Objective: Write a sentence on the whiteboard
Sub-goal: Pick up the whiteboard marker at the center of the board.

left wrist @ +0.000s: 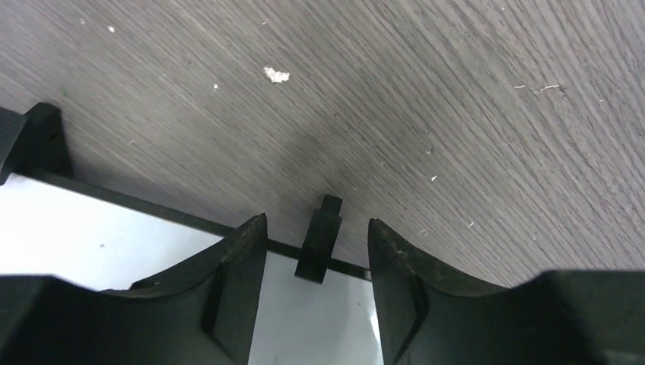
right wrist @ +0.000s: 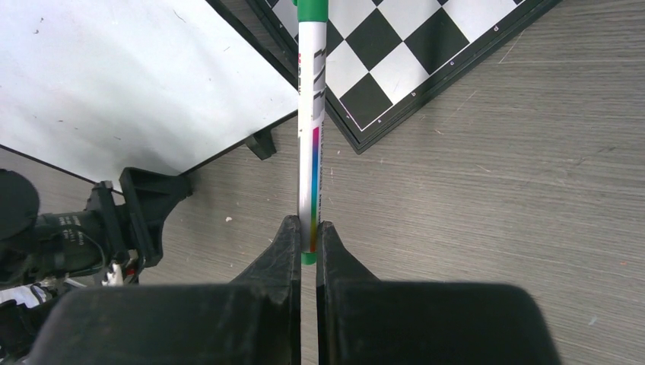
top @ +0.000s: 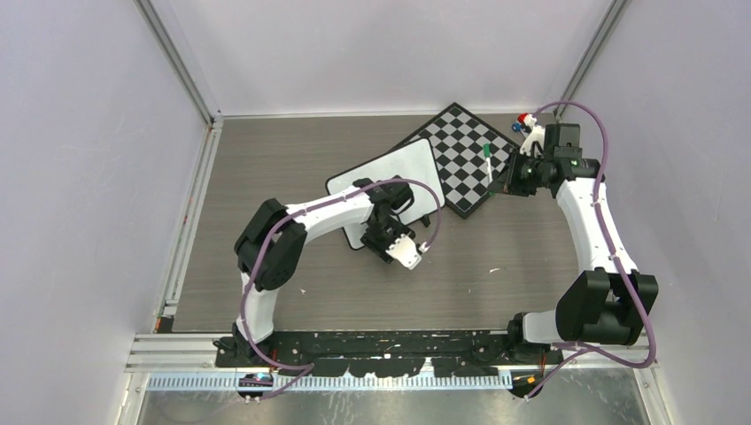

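Note:
The whiteboard [top: 390, 173] lies tilted at mid-table, its visible surface plain white [right wrist: 129, 76]; the sentence is out of view. My left gripper [top: 383, 237] hovers at the board's near edge [left wrist: 91, 236]. It stands open [left wrist: 318, 220], with a small black foot [left wrist: 319, 247] of the board in the gap and touching neither finger. My right gripper [top: 498, 181] is shut [right wrist: 309, 224] on the tail of a white marker [right wrist: 312, 114] with a green cap [top: 488, 159]. The marker is held above the chessboard's near corner and points toward the back of the table.
A black-and-white chessboard [top: 465, 150] lies at the back right, its corner touching or under the whiteboard [right wrist: 395, 53]. Small red and blue objects [top: 524, 119] sit behind the right wrist. Side walls and rails enclose the wood-grain table [left wrist: 456, 91]. The left arm's wrist [right wrist: 68, 228] shows in the right wrist view.

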Motion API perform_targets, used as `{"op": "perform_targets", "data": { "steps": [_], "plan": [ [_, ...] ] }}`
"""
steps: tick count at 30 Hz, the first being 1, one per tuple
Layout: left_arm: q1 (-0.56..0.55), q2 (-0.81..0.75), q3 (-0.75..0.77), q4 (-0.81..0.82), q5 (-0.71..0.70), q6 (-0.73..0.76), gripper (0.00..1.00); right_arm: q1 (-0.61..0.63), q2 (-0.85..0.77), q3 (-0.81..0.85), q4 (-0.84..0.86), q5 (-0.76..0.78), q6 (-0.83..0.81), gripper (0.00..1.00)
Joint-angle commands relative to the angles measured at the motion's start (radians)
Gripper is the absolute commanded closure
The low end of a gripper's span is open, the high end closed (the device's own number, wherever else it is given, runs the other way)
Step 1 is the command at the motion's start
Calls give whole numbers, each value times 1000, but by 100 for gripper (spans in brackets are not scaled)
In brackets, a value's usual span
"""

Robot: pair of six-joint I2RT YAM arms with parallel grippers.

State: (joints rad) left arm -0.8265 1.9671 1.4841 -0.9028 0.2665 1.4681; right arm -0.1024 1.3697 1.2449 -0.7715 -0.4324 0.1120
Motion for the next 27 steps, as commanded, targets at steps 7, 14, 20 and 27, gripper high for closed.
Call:
{"op": "perform_targets", "data": {
  "steps": [7, 14, 20, 27],
  "plan": [
    [-13, 45, 30, -13, -16, 92, 75, -17, -22, 0, 29, -35, 2, 100],
    [-97, 19, 22, -41, -15, 89, 92, -24, -20, 9, 28, -42, 1, 100],
    [-159, -1, 20, -95, 9, 84, 94, -32, -23, 7, 27, -48, -2, 100],
    [-217, 4, 46, -166, 19, 99, 94, -34, -33, 2, 20, -55, -2, 100]
  ]
}}
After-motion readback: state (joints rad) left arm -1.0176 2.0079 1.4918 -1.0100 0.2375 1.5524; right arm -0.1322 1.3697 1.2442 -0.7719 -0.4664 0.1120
